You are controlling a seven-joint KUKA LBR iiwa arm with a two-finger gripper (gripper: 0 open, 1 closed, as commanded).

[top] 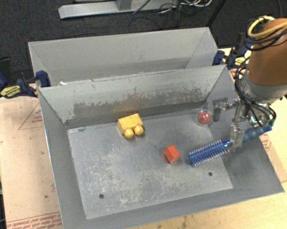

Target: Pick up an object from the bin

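Note:
My gripper (227,122) hangs at the bin's right side, over the sloped wall, open with nothing between its fingers. One finger (218,110) stands just right of a small red ball (203,117). The other finger (236,134) sits by the middle of a blue bristled brush (209,152), which lies slanted on the bin floor; I cannot tell whether they touch. An orange-red cube (172,153) rests just left of the brush.
A yellow block with two yellow balls on its front (130,125) lies near the back wall, left of centre. The arm, under its orange cover, reaches in over the right rim.

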